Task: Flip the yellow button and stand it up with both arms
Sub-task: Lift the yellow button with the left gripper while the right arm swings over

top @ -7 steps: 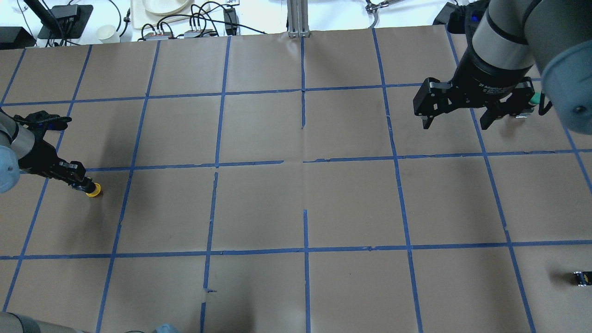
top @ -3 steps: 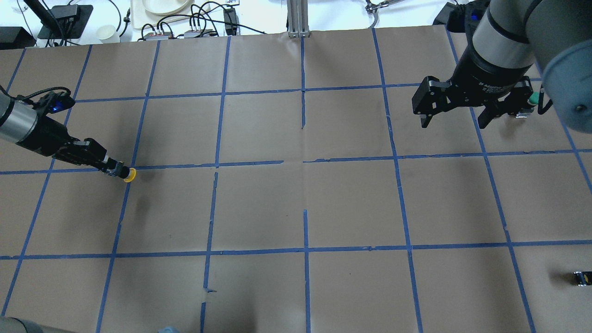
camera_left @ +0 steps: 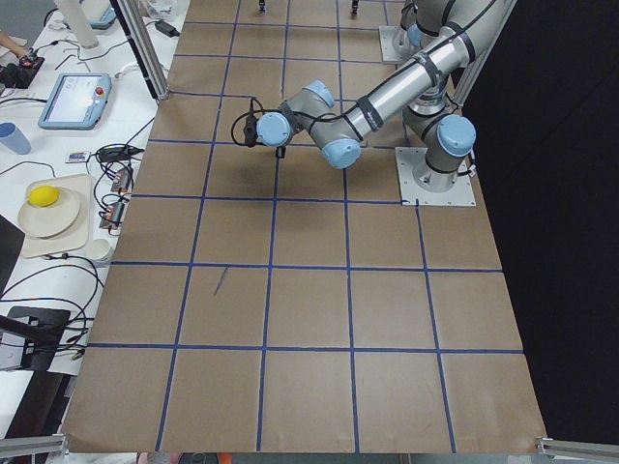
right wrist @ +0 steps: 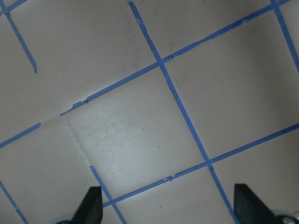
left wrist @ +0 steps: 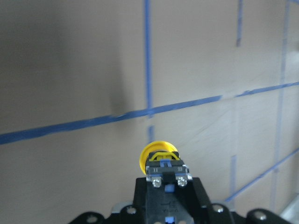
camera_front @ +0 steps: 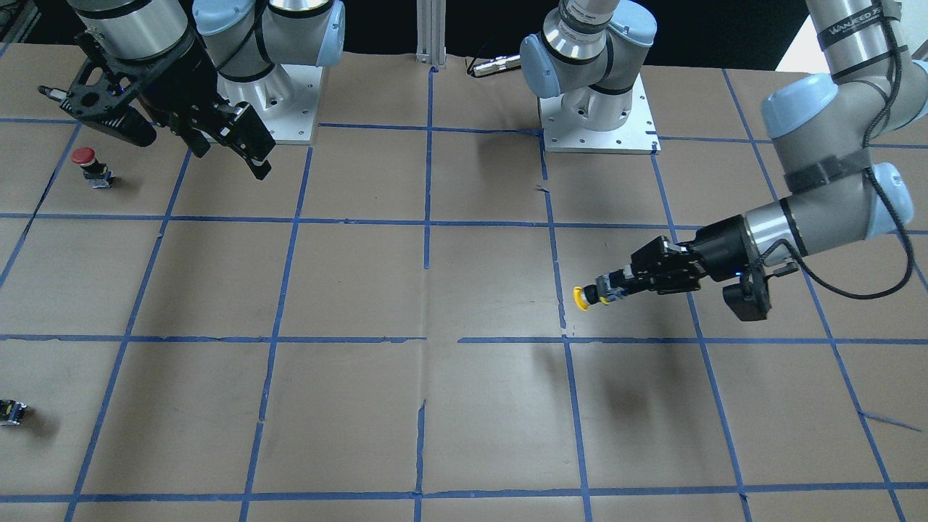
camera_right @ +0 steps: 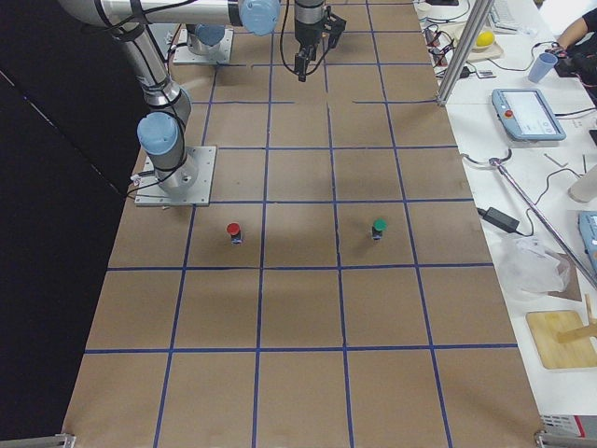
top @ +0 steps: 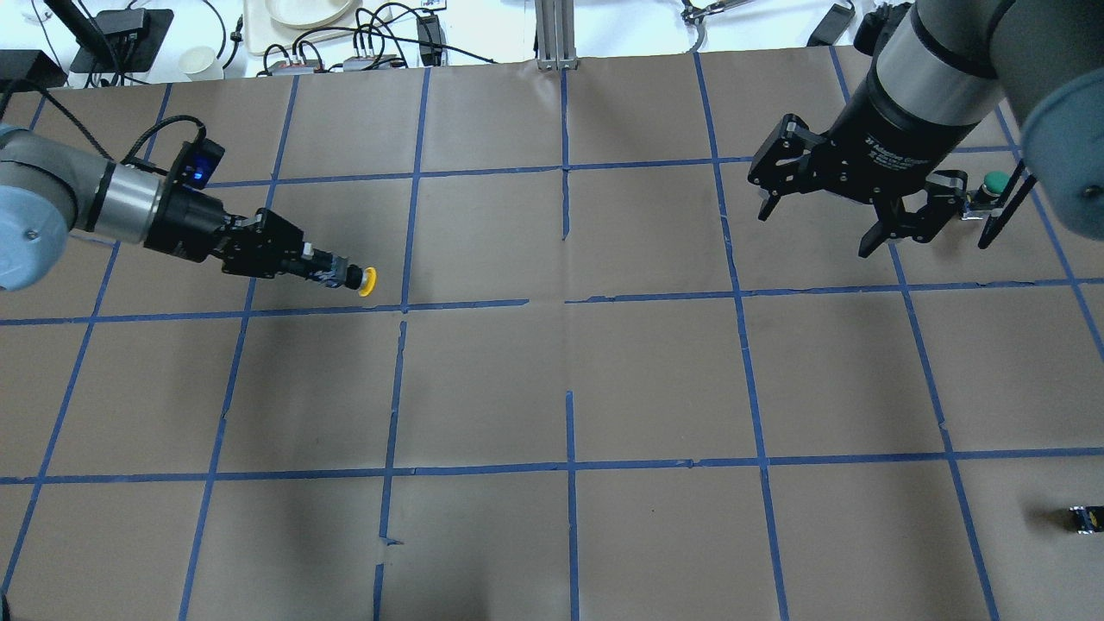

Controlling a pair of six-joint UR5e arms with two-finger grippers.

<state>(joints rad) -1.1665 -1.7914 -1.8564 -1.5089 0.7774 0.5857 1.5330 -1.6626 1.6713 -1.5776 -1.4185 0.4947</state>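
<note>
The yellow button (top: 368,281) is held off the table in my left gripper (top: 335,274), which is shut on its black-and-grey body. The cap points sideways toward the table's middle. In the front-facing view the button (camera_front: 581,298) sticks out of the left gripper (camera_front: 607,290), above its shadow. In the left wrist view the yellow cap (left wrist: 159,153) shows just past the fingers. My right gripper (top: 815,231) is open and empty, hovering at the far right; it also shows in the front-facing view (camera_front: 199,151).
A red-capped button (camera_front: 85,157) stands near the right arm's base. A green-capped button (top: 996,183) stands beside the right gripper. In the top view the red-capped button lies at the right edge, its cap cut off from view. Brown paper with blue tape lines (top: 569,302) covers the table.
My left gripper has carried the yellow button to the right and farther from the robot, off the table. My right gripper has turned and shifted slightly, still open.
</note>
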